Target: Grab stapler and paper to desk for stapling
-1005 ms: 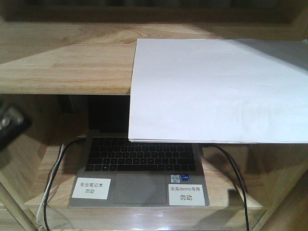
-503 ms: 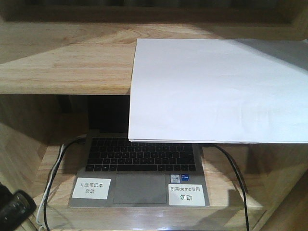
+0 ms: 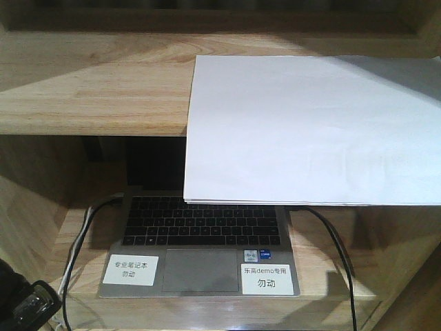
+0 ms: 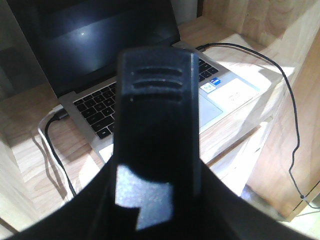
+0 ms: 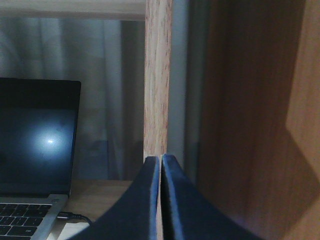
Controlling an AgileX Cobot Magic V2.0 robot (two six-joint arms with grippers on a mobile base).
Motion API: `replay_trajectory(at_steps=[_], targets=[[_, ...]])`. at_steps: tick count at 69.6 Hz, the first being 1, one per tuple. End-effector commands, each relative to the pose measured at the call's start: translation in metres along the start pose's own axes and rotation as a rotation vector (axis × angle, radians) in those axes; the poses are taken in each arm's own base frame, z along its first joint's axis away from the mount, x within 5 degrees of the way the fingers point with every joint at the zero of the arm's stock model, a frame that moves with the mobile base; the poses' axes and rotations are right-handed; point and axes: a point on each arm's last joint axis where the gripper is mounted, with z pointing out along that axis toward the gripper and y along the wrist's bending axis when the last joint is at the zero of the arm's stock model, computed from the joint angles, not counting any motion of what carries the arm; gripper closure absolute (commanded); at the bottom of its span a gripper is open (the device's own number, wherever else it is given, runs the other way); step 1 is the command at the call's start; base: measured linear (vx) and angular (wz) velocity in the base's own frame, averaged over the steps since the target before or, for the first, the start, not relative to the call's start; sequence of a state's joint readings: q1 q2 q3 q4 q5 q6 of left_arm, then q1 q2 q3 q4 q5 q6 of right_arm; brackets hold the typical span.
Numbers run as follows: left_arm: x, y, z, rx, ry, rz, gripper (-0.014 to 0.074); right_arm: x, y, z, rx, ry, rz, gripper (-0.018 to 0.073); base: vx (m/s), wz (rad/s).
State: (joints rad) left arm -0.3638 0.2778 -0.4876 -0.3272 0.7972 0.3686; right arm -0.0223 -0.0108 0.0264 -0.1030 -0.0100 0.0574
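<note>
The paper [image 3: 310, 131], a thin white stack, lies on the upper light-wood board [image 3: 89, 89] of a shelf unit, its front edge hanging over the board's lip. A black stapler [image 4: 157, 100] with two ridges near its tip fills the left wrist view. My left gripper [image 4: 157, 200] is shut on it, fingers dark on either side. In the front view that gripper shows only as a dark shape [image 3: 27, 310] in the bottom left corner. My right gripper [image 5: 160, 160] is shut, pads together on nothing, in front of a wooden upright [image 5: 157, 75]. The desk is out of view.
An open laptop [image 3: 200, 241] with two white labels [image 3: 131, 269] sits on the lower shelf under the paper. Cables run down both sides [image 3: 76, 255] [image 3: 337, 255]. Wooden side walls [image 5: 250, 110] close in the compartment.
The dark shape of my left gripper has dropped from mid-height at the left edge to the bottom left corner of the front view. Paper and laptop have not moved.
</note>
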Motion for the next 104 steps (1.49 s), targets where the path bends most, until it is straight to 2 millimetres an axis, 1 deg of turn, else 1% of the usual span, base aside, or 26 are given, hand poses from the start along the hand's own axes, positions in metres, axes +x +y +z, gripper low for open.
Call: replay_trajectory(at_steps=[1, 51, 54, 59, 70, 74, 79, 81, 85, 90, 98, 104], targets=[[-0.018, 0.001, -0.006, -0.018, -0.131, -0.019, 0.0603, -0.005, 0.0, -0.001, -0.001, -0.075, -0.015, 0.0569, 0.0, 0.0], [-0.018, 0.001, -0.006, -0.018, -0.131, -0.019, 0.0603, -0.005, 0.0, -0.001, -0.001, -0.076, -0.008, 0.0569, 0.0, 0.0], [-0.018, 0.001, -0.006, -0.018, -0.131, -0.019, 0.0603, -0.005, 0.0, -0.001, -0.001, -0.076, 0.054, 0.0569, 0.0, 0.0], [-0.018, 0.001, -0.006, -0.018, -0.131, -0.019, 0.0603, -0.005, 0.0, -0.001, -0.008, -0.07, 0.226, 0.0569, 0.0, 0.0], [-0.018, 0.001, -0.006, -0.018, -0.131, -0.019, 0.0603, -0.005, 0.002, -0.001, -0.058, -0.058, 0.785, 0.0569, 0.0, 0.0], [-0.018, 0.001, -0.006, -0.018, -0.131, -0.019, 0.0603, -0.005, 0.003, -0.001, -0.067, -0.046, 0.965, 0.0569, 0.0, 0.0], [-0.018, 0.001, -0.006, -0.018, -0.131, -0.019, 0.0603, -0.005, 0.003, -0.001, -0.072, -0.037, 1.127, 0.0569, 0.0, 0.0], [-0.018, 0.001, -0.006, -0.018, -0.131, -0.019, 0.0603, -0.004, 0.003, -0.001, -0.075, -0.033, 1.226, 0.0569, 0.0, 0.0], [-0.018, 0.001, -0.006, -0.018, -0.131, -0.019, 0.0603, -0.004, 0.003, -0.001, -0.072, -0.023, 1.32, 0.0568, 0.0, 0.0], [-0.018, 0.001, -0.006, -0.018, -0.131, -0.019, 0.0603, -0.006, 0.004, -0.001, -0.1, -0.03, 1.365, 0.0561, 0.0, 0.0], [-0.018, 0.001, -0.006, -0.018, -0.131, -0.019, 0.0603, -0.015, 0.01, -0.003, -0.235, -0.057, 1.297, 0.0523, 0.0, 0.0], [-0.018, 0.001, -0.006, -0.018, -0.131, -0.019, 0.0603, -0.017, 0.015, -0.004, -0.322, -0.035, 1.282, 0.0459, 0.0, 0.0]])
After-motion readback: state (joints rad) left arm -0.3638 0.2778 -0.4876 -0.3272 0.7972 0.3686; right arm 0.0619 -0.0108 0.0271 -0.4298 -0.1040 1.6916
